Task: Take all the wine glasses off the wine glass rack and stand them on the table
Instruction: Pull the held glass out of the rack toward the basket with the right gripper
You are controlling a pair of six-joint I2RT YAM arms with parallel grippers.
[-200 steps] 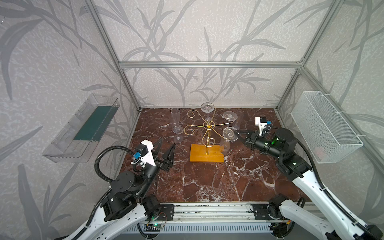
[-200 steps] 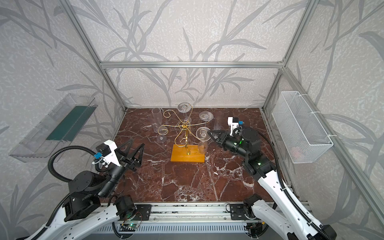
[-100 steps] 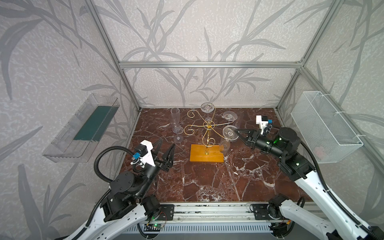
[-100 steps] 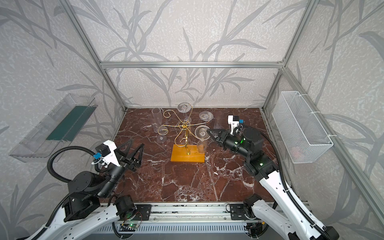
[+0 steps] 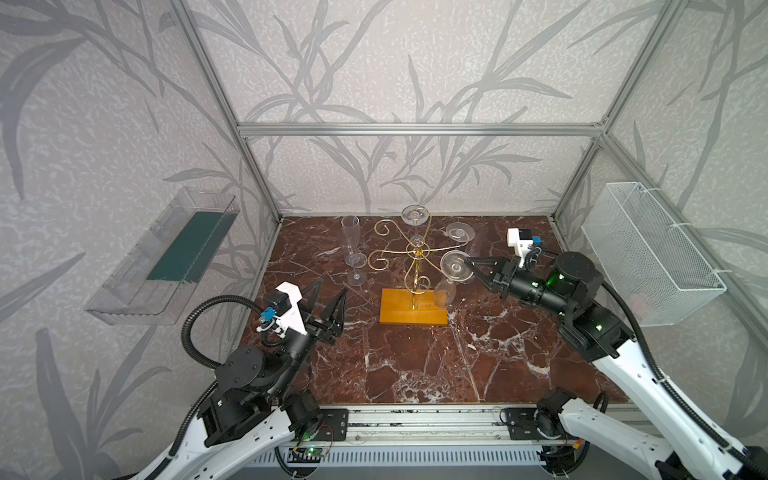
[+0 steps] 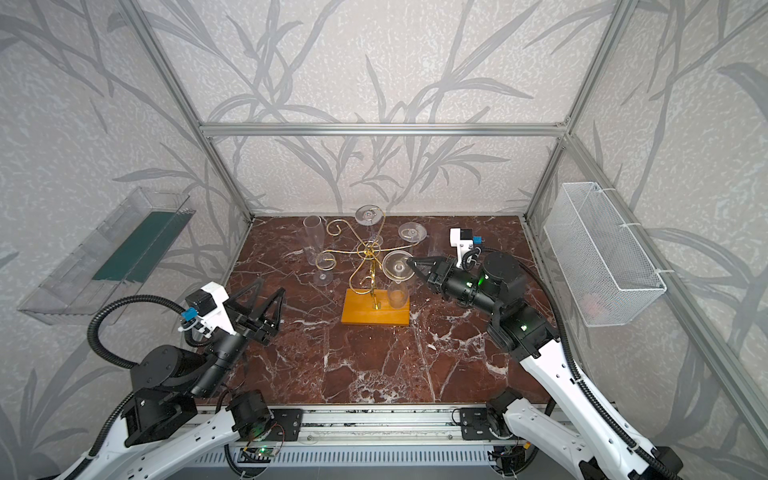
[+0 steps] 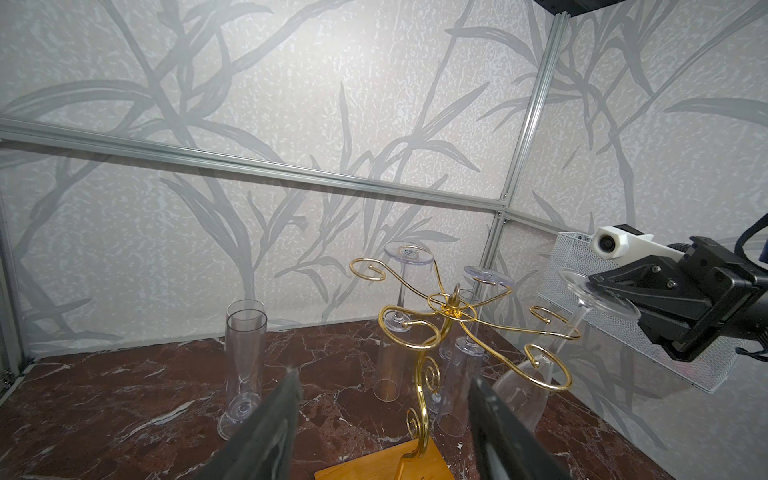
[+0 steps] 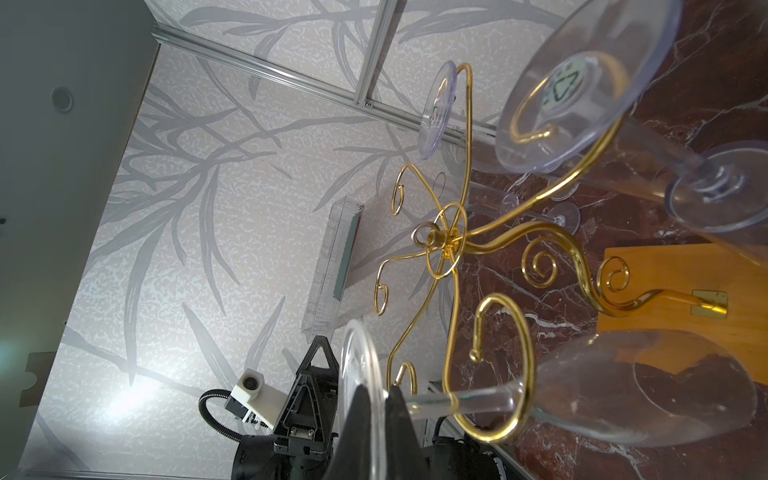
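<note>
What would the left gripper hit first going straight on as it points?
Most likely the wine glass rack: its gold post and wooden base sit straight ahead, between the fingers of the left gripper, in the left wrist view. Depth is unclear.

top views high in front, looking down, wrist views close, facing the wine glass rack [image 7: 451, 307] from opposite sides

Both top views: we get bright, even, diffuse light, only faint soft shadows on the marble floor [image 5: 415, 365], sharp throughout. Right wrist view: we see a blown-out glare patch on the wall [image 8: 124, 399], and the close wine glass [image 8: 359, 357] foot is out of focus.
</note>
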